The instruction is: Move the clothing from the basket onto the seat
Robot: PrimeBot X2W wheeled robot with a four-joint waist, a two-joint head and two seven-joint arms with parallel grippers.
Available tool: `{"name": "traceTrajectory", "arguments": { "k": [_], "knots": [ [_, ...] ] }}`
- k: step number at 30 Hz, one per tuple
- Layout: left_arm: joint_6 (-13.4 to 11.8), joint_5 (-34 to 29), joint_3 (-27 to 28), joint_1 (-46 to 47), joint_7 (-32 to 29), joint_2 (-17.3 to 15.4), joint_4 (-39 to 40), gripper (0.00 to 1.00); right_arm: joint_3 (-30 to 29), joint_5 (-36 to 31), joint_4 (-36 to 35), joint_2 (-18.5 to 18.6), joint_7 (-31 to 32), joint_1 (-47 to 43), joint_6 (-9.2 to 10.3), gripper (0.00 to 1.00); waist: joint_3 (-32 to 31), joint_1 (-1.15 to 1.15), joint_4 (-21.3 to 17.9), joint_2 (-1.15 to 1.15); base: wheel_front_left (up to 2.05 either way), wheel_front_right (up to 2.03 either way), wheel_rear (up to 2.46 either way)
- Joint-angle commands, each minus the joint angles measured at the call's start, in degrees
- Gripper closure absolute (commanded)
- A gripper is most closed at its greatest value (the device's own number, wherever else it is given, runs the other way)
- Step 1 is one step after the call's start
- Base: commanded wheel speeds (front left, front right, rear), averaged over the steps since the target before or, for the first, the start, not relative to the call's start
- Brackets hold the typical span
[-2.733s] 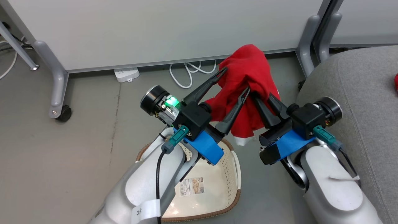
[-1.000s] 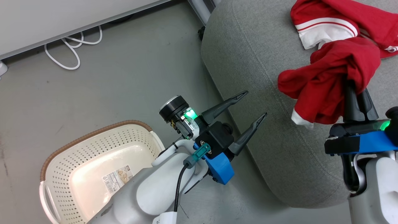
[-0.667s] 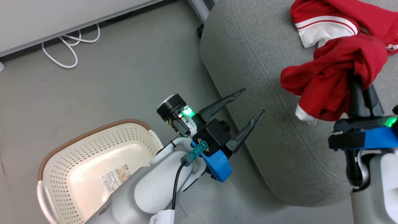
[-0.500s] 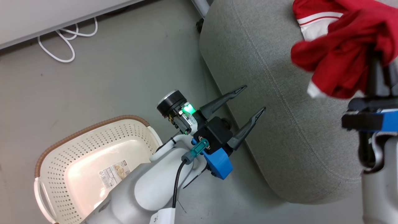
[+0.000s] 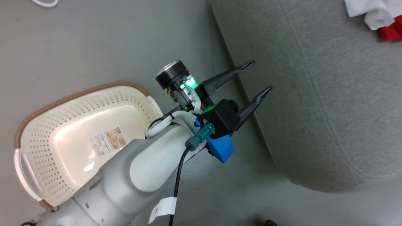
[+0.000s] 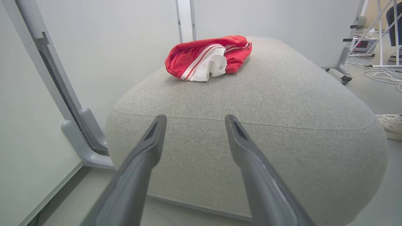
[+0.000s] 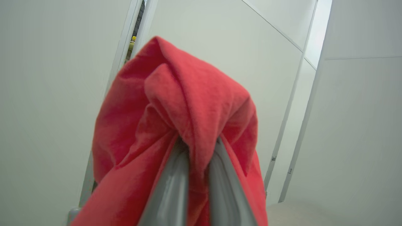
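My left gripper (image 5: 259, 77) stands open with nothing between its fingers, above the floor beside the grey seat (image 5: 314, 94). In the left wrist view it (image 6: 195, 117) points at the seat's (image 6: 251, 103) near side. On the seat's far top lies a crumpled red garment with white trim (image 6: 207, 56), whose edge also shows in the head view (image 5: 388, 31). My right gripper (image 7: 198, 141) is shut on a second red garment (image 7: 188, 94), which drapes over both fingers. The cream basket (image 5: 78, 94) sits on the floor at lower left, its label sticker (image 5: 105, 141) bare and my left forearm partly covering it.
A grey partition leg (image 6: 84, 141) and white panels stand left of the seat. A pale shoe (image 6: 391, 125) lies on the floor at the seat's right. Cables (image 6: 384, 73) and a wheeled partition foot (image 6: 344, 78) are farther back.
The head camera has swung, shifting the whole picture. My right gripper, still holding the red garment, has risen up and right out of the head view. The left gripper stays open.
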State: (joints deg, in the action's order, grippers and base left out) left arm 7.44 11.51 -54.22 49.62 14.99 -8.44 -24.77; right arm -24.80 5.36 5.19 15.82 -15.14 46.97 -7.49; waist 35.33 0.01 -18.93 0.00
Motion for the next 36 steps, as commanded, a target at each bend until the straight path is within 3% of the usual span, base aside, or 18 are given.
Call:
{"name": "traceTrajectory", "arguments": {
  "k": [1, 6, 11, 24, 32, 33, 34, 35, 36],
  "knots": [
    [0.0, -0.4, -0.4, 1.7, 0.2, -0.3, 0.3, 0.0, -1.2, -0.4, 0.3, 1.9, 0.0, 1.9, -0.01, 1.0, 4.0, -0.01, 1.4, 0.0, 0.0, 0.0, 0.0],
    [0.0, -0.8, -1.7, 5.3, -0.1, -1.3, 0.8, 0.0, -6.2, 0.4, 5.1, 7.2, 0.0, 6.2, -0.01, 1.0, 8.6, -0.01, 2.2, 0.0, 0.0, 0.0, 0.0],
    [0.0, -0.9, -2.5, 7.6, -0.6, -2.4, 1.6, 0.0, -8.6, -0.8, 11.8, 9.0, 0.0, 7.9, -0.01, 1.0, 11.9, -0.01, 2.6, 0.0, 0.0, 0.0, 0.0],
    [-0.5, -0.6, -2.9, 8.7, -1.2, -3.8, 2.8, 0.0, -9.0, -4.2, 23.7, 3.6, 0.0, 4.6, -0.01, 1.0, 14.9, -0.01, 2.6, 0.0, 0.0, 0.0, 0.0],
    [-0.8, 0.0, -2.9, 9.2, -1.0, -4.0, 2.7, 0.0, -8.3, -3.6, 27.6, 2.8, 0.0, 4.3, -0.01, 1.0, 15.0, -0.01, 2.7, 0.0, 0.0, 0.0, 0.0],
    [-0.8, 0.1, -2.9, 9.2, -1.0, -4.0, 2.6, 0.0, -8.3, -3.3, 27.4, 2.7, 0.0, 3.9, 0.0, 0.64, 14.8, -0.01, 2.7, 0.0, 0.0, 0.0, 0.0],
    [-0.9, 0.2, -2.9, 9.1, -0.9, -4.0, 2.5, 0.0, -8.3, -3.1, 27.2, 2.5, 0.0, 3.6, -0.01, 0.2, 14.5, -0.01, 2.8, 0.0, 0.0, 0.0, 0.0],
    [-1.0, 0.4, -2.9, 9.0, -0.8, -3.9, 2.4, 0.0, -8.1, -2.8, 27.1, 2.4, 0.0, 3.2, -0.01, 0.0, 14.2, -0.01, 2.8, 0.0, 0.0, 0.0, 0.0],
    [-1.2, 0.5, -2.8, 8.8, -0.7, -3.9, 2.3, 0.0, -7.7, -2.5, 26.7, 2.3, 0.0, 2.9, -0.01, 0.0, 13.8, -0.01, 2.9, 0.0, 0.0, 0.0, 0.0]
  ]
}}
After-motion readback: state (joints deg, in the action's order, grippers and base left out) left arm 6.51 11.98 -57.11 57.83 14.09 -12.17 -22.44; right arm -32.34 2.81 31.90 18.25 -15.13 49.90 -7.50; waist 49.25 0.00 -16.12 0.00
